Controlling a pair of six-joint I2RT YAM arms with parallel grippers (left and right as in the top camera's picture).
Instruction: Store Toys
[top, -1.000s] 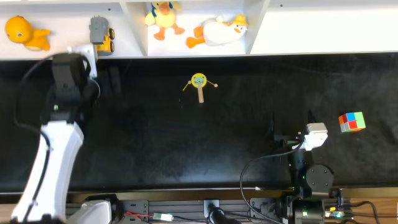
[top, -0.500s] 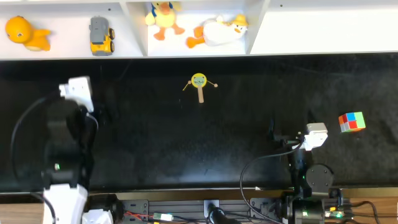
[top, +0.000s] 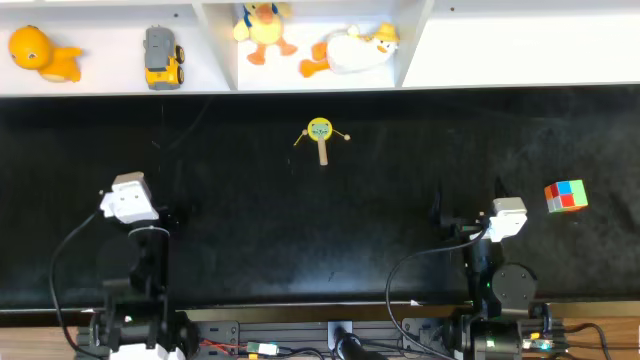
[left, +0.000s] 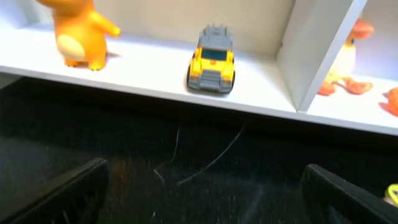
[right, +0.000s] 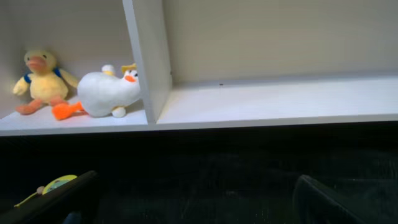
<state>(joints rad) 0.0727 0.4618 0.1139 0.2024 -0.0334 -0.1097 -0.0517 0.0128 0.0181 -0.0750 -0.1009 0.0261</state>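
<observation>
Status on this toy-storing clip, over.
Grippers: left gripper, right gripper open, empty. Yellow truck on shelf; rattle, cube on mat. Nothing blocking shelf.

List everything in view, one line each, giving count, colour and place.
orange toy figure: one, orange, left shelf compartment
toy truck: one, yellow and grey, left compartment, beside the orange figure
duck plush: one, yellow, middle compartment
goose plush: one, white with orange feet, middle compartment, lying beside the duck
rattle drum: one, yellow-green with a wooden handle, on the table in front of the middle compartment
cube: one, multicoloured, on the table at the right
shelf: one, white, along the table's far edge
table: one, black surface
left hand: one, dark fingers, open, facing the truck
right hand: one, dark fingers, open, facing the shelf
</observation>
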